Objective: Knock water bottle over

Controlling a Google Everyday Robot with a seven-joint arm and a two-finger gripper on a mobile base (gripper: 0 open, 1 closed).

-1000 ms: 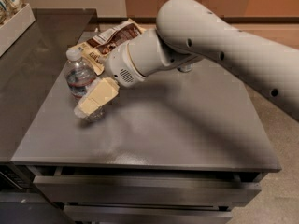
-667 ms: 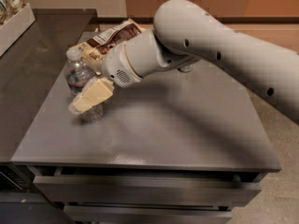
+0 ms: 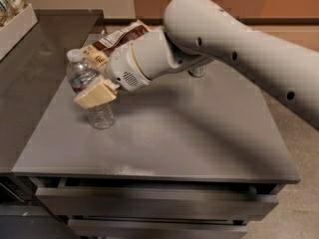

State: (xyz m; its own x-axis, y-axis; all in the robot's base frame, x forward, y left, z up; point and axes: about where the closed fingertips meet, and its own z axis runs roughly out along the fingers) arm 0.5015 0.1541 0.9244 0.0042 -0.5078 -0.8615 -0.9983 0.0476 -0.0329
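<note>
The water bottle is a clear ribbed bottle with a white cap. It stands at the left of the grey table, leaning with its cap to the left and its base still on the top. My gripper is at the bottle's middle with its cream fingers apart. One finger lies across the bottle's front and the other sits behind it. The jaws are closing on the bottle, with the front finger touching it.
A brown snack bag lies behind the gripper. A metal can stands mostly hidden behind my arm. A white tray with packets sits on the dark counter at the far left. Drawers run below the table's front edge.
My gripper has moved left against the bottle. The bottle still leans with its cap to the left.
</note>
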